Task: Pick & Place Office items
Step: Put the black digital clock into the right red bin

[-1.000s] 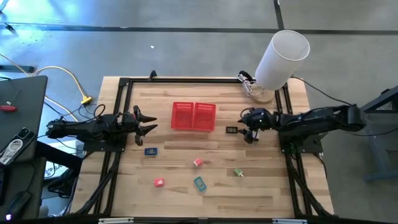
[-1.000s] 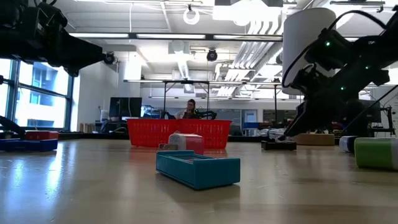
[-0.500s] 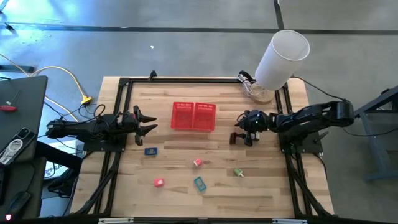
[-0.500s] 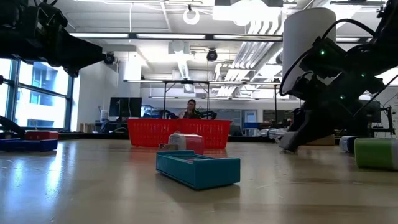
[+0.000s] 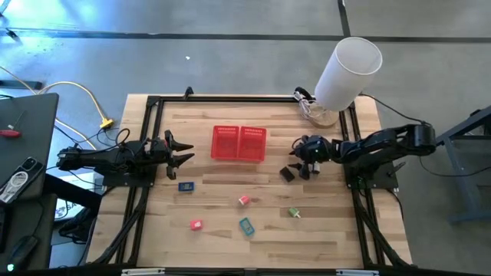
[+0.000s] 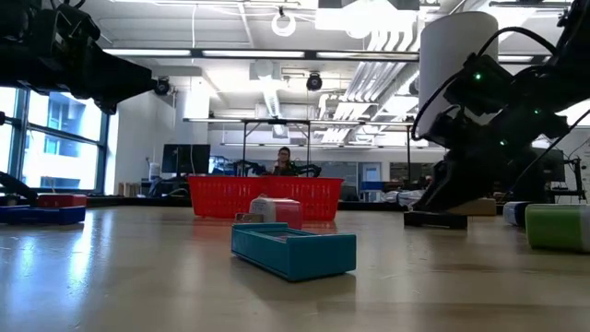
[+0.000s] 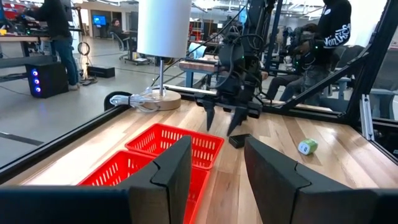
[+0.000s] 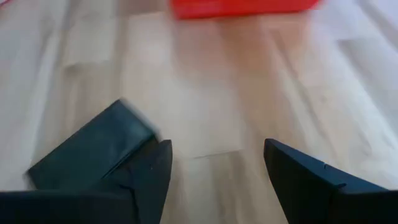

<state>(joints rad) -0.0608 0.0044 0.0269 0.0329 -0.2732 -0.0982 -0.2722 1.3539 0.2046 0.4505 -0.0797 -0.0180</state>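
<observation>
Beside one spread finger of the right gripper (image 5: 301, 169), not between the jaws, the black item (image 5: 287, 174) is seen on the table (image 5: 215, 230); recentring over it is advised before closing; the left gripper (image 5: 181, 153) is held part-open, empty, well apart.

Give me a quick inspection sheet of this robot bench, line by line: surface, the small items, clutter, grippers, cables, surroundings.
Surface: wooden table in a black frame.
Job's things: black item lies on the wood beside one finger of the right gripper, not gripped; dark blue item, pale pink item, red-pink item, teal item and green item are loose on the table.
Clutter: red mesh basket; white cylinder at the far right corner.
Grippers: right open, low at the black item; left gripper open, waiting at the left edge.
Cables: yellow cable off the table's left.
Surroundings: person behind the basket.
</observation>
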